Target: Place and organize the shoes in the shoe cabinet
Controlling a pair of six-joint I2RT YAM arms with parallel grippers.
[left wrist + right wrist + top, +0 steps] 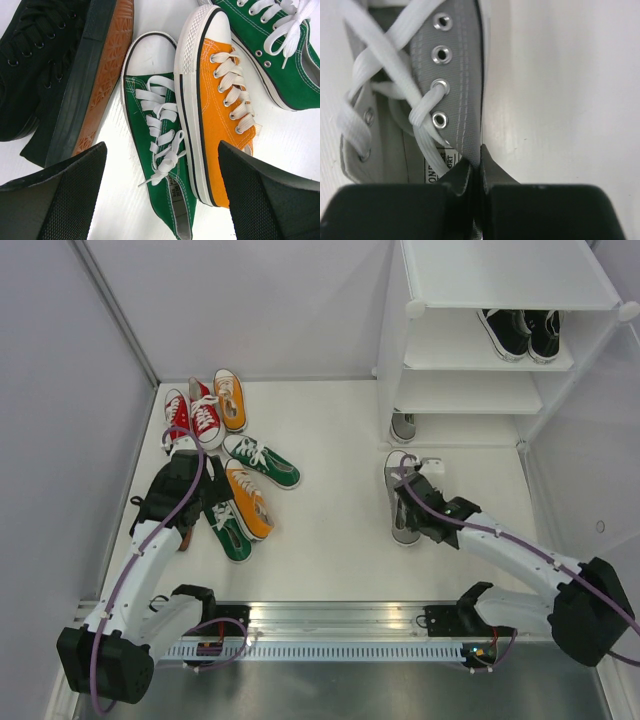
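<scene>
A grey shoe (403,531) lies on the white floor in front of the shoe cabinet (500,275). My right gripper (414,503) is shut on the canvas side wall of the grey shoe (455,75), by its eyelets; the gripper (480,156) pinches the wall from both sides. A second grey shoe (403,426) stands in the cabinet's bottom tier and a black pair (520,332) on a higher shelf. At the left my left gripper (200,502) hangs open above a green shoe (160,135), with an orange shoe (220,110) to its right and a black shoe (55,75) to its left.
More shoes lie at the left: two red ones (192,414), an orange one (231,398), a green one (264,461). Grey walls close the left and back sides. A metal rail (330,620) runs along the near edge.
</scene>
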